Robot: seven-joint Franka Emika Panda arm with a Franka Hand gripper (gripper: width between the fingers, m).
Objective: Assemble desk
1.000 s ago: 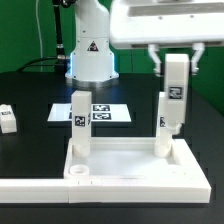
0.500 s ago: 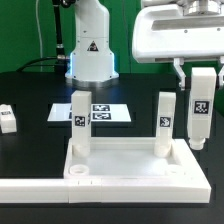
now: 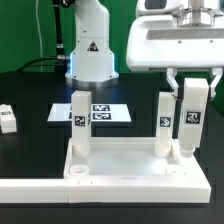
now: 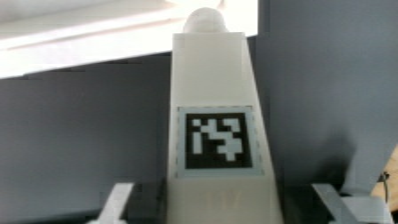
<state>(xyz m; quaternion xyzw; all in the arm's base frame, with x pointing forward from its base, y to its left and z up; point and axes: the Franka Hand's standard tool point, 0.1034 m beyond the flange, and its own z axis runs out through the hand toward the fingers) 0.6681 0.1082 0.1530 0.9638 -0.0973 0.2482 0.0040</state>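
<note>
Claw point(image 3: 193, 86) pinching one leg point(image 3: 191, 120), two more legs point(image 3: 80, 120) point(image 3: 163, 122) upright on one desk top point(image 3: 130, 184), fourth leg point(image 3: 8, 118) lying on table point(image 3: 30, 95)

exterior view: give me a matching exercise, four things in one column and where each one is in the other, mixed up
Things
A. white rimmed plastic desk top
B. flat white marker board
C. small white tagged block leg at the exterior view's far left
D. white tagged block leg nearest the exterior view's right edge

Places
1. clamped in the gripper
2. flat on the black table, behind the desk top
3. carries two upright legs
4. resting on the table, apart from the desk top

Pairs: A-3, B-2, C-4, D-1
</note>
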